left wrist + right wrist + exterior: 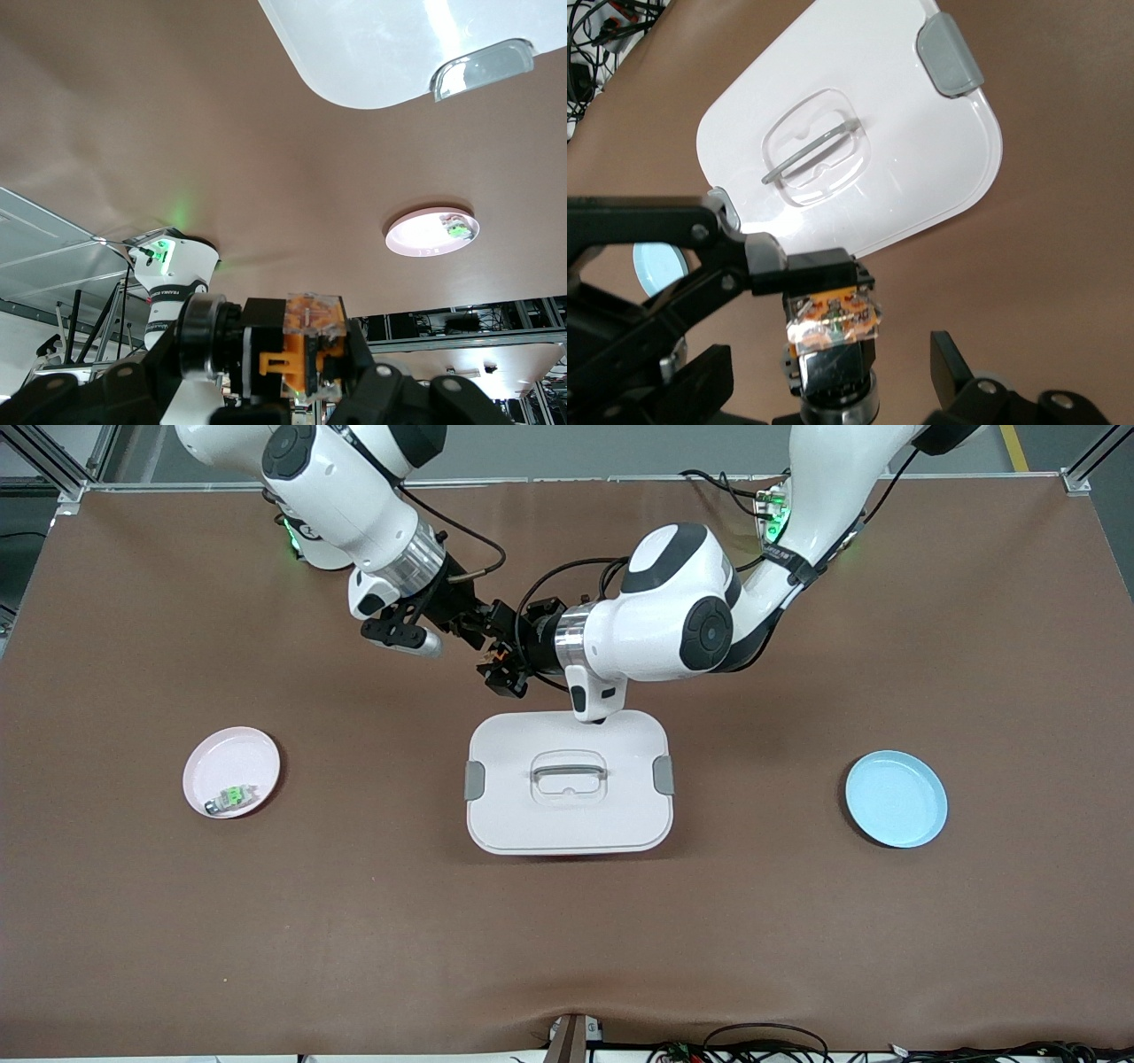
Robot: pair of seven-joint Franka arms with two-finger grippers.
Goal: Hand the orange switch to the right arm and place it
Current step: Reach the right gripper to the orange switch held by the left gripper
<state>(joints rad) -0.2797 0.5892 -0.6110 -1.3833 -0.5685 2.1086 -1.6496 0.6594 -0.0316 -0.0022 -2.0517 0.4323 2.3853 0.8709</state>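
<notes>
The orange switch (499, 658) is up in the air, over the brown mat beside the white box's edge that faces the robot bases. My left gripper (505, 671) is shut on it. In the left wrist view the switch (310, 341) shows its orange body and clear cap between the left gripper's (266, 381) black fingers. My right gripper (474, 627) is open around the same switch. In the right wrist view the switch (833, 319) sits between the right gripper's (833, 376) two fingers, which stand well apart and do not touch it.
A white lidded box (532, 824) with a clear handle lies mid-table. A pink plate (257, 748) toward the right arm's end holds a pale grey part with a green centre (232, 797). A blue plate (896, 798) lies toward the left arm's end.
</notes>
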